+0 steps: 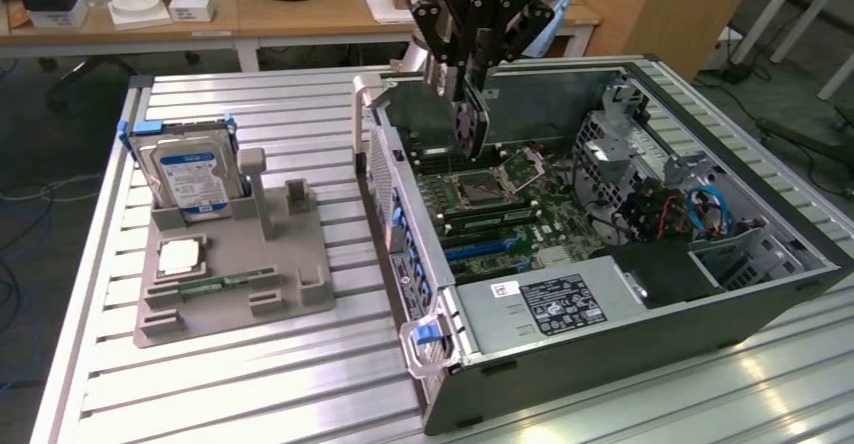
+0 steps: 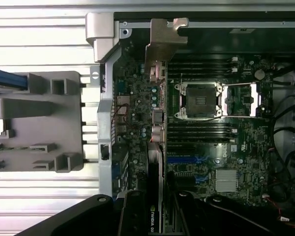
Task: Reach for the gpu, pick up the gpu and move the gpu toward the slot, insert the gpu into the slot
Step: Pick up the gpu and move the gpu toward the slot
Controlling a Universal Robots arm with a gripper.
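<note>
Transfer step in hand: black gripper [image 1: 467, 79], fingers clamped on thin dark gpu card [image 1: 470, 129], hangs over open grey computer case [image 1: 601, 314]; seating likely demands precise slot alignment.

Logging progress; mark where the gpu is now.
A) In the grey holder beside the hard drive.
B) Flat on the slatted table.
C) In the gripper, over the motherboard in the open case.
C: the gripper grips the gpu upright above the motherboard inside the open computer case.
</note>
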